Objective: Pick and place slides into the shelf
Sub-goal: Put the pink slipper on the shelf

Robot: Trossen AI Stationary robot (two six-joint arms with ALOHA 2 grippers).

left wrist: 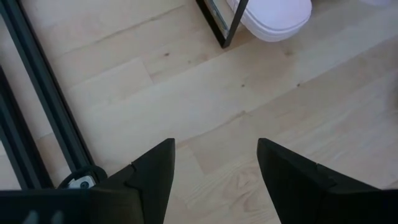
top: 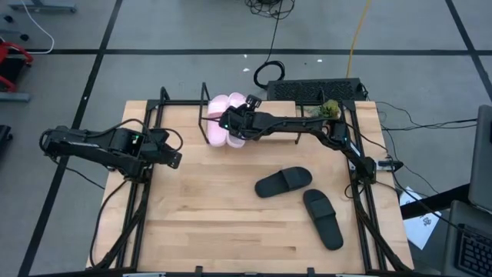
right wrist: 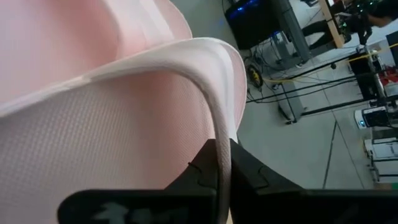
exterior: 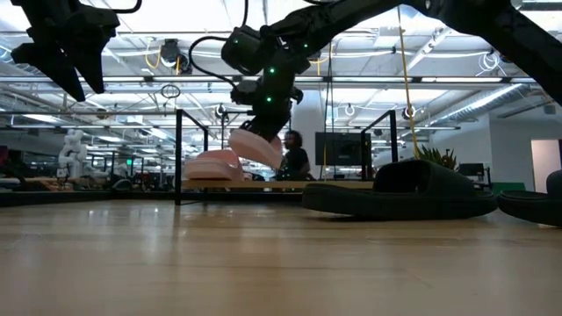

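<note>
A pale wooden tabletop (top: 231,231) stands on a grey floor (top: 154,31) crossed by dark lines, with a black cable coil (top: 267,74), a yellow cord (top: 355,38), a small plant (top: 330,109) and a seated person (exterior: 295,158) beyond it.

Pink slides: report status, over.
Right gripper shut on second pink slide, tilted above the shelf. First pink slide already shelved. Left gripper open, idle. Black slides remain on table.

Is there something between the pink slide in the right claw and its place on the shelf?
Nothing visible blocks it. The right claw holds the tilted pink slide over the shelf, beside the other pink slide.
</note>
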